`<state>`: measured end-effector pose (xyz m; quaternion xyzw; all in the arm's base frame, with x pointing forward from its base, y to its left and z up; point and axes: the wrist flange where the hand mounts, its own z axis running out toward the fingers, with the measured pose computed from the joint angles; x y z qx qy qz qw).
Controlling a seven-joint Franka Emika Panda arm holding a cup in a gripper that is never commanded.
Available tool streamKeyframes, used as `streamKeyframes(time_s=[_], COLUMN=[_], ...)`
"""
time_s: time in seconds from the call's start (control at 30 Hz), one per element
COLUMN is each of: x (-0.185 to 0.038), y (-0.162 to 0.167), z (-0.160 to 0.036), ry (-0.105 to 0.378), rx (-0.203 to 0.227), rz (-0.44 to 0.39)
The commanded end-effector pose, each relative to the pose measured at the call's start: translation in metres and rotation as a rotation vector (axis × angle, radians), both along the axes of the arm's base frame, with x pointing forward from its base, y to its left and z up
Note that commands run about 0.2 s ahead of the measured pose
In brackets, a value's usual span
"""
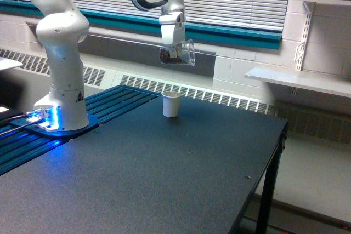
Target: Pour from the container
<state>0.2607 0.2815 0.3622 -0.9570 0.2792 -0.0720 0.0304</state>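
Note:
The container (178,53), a small clear plastic cup with dark brown bits inside, hangs in the air tipped onto its side, its mouth facing the exterior view's right. My gripper (172,42) is shut on it from the side. The brown bits lie against the cup's lower wall, toward its base. Directly below stands a white paper cup (171,104), upright on the dark table (164,179), well apart from the container.
The arm's white base (61,97) stands on blue slats at the exterior view's left. A radiator grille and window blinds run behind the table. White shelves (299,80) hang on the wall at the exterior view's right. The table's edge drops off at the right.

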Motion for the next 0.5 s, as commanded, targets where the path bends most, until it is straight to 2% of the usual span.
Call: streamKeyframes(time_s=[0.03,0.3,0.5], x=[-0.008,-0.024,-0.038], y=[0.014,0.024,0.025], z=[0.0,-0.005,-0.016], ry=[0.01,0.029,0.059], rx=[0.007,0.008,0.012], rz=[-0.021,-0.026,-0.046])
